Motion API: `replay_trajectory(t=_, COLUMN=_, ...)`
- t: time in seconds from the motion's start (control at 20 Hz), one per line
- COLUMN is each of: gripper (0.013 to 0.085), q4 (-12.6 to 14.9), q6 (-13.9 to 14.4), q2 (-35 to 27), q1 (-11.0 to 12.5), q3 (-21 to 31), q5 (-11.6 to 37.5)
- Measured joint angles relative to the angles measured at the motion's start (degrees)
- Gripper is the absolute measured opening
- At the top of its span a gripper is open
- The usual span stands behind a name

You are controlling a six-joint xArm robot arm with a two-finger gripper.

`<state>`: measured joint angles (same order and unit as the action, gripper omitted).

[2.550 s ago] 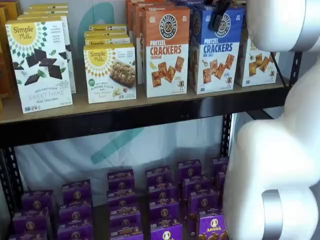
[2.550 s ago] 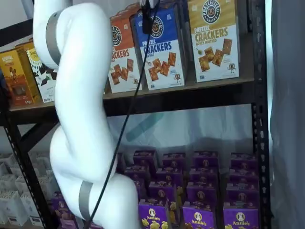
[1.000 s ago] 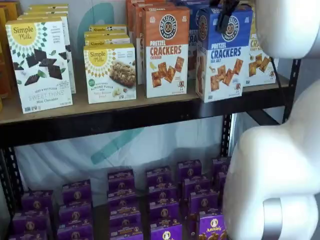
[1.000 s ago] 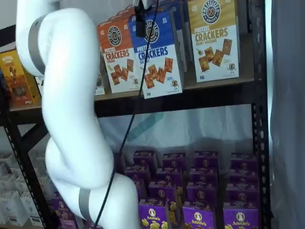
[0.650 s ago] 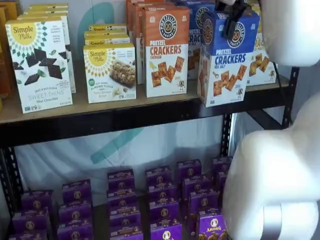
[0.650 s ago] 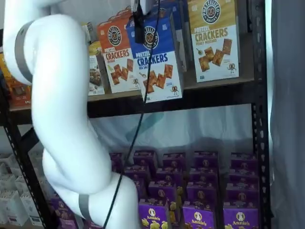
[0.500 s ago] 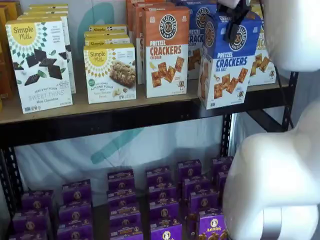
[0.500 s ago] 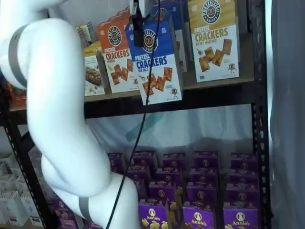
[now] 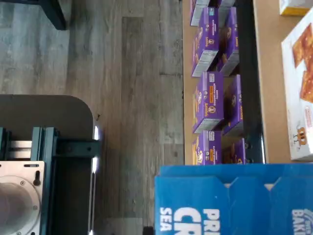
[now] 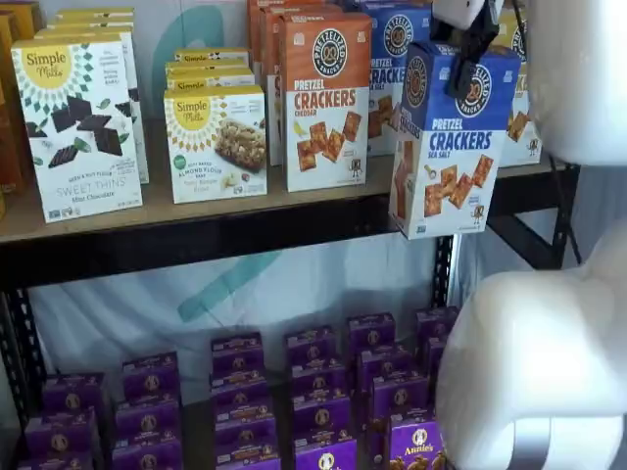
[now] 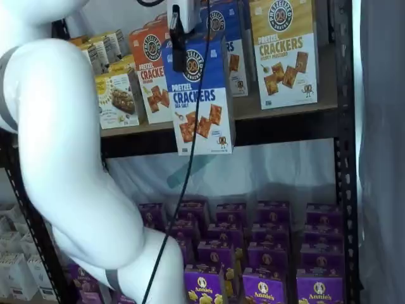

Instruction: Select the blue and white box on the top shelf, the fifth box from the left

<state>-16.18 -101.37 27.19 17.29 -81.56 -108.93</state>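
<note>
The blue and white box (image 10: 449, 147) hangs in the air in front of the top shelf (image 10: 245, 211), its lower part past the black front beam. It also shows in a shelf view (image 11: 197, 101), and its blue top flaps show in the wrist view (image 9: 234, 205). My gripper (image 10: 460, 80) is shut on the box's top; one black finger lies across the round logo. In a shelf view the gripper (image 11: 179, 63) hangs from its white body onto the box's front. The box is slightly tilted.
An orange cheddar carton (image 10: 326, 98) and another blue carton (image 10: 387, 59) stand just behind. A yellow-topped carton (image 11: 283, 50) stands to the right. Simple Mills boxes (image 10: 78, 127) stand at the left. Purple boxes (image 10: 313, 392) fill the lower level. My white arm (image 11: 69, 158) stands before the shelves.
The blue and white box has come off the shelf, moving forward and a little downward in my gripper. The arm has drawn back with it, uncovering the boxes at the left.
</note>
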Motion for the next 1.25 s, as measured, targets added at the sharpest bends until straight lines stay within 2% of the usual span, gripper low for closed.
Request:
replay_trajectory(t=0.75, gripper=0.065, q4=-0.22, q6=-3.09, q2=5.29, q1=3.5, q3=4.53, q5=-2.21)
replay_trajectory(t=1.25, gripper=0.065, q4=-0.22, q6=-4.08, q2=8.14, q1=4.52, q3=7.36, q5=-1.9)
